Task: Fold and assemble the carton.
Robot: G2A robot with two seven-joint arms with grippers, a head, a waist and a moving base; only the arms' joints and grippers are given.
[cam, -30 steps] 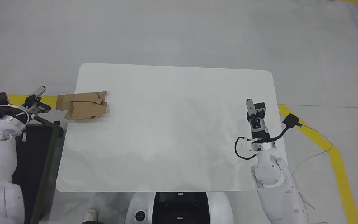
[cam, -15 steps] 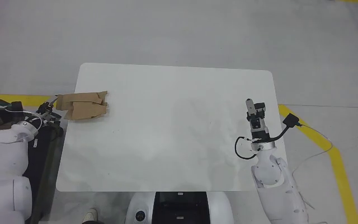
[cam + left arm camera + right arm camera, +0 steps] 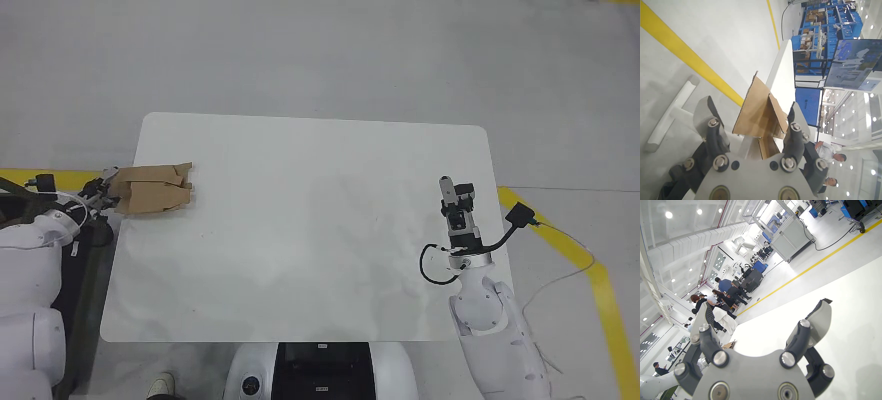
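A flattened brown carton (image 3: 154,189) lies at the table's left edge, one end hanging over it. My left gripper (image 3: 104,190) is at that overhanging end; in the left wrist view it (image 3: 750,106) stands open with the carton's flaps (image 3: 761,111) between its fingers, not clamped. My right gripper (image 3: 456,196) hovers over the table near the right edge, open and holding nothing; the right wrist view shows it (image 3: 764,311) above bare white tabletop, with the carton (image 3: 728,345) far off.
The white table (image 3: 320,250) is bare between the carton and the right arm. A dark cart (image 3: 60,290) stands beside the table's left edge. Yellow floor tape (image 3: 600,280) runs past the right side.
My left gripper has moved right, from off the table's left side up to the carton's overhanging end. The right arm and the carton have stayed where they were.
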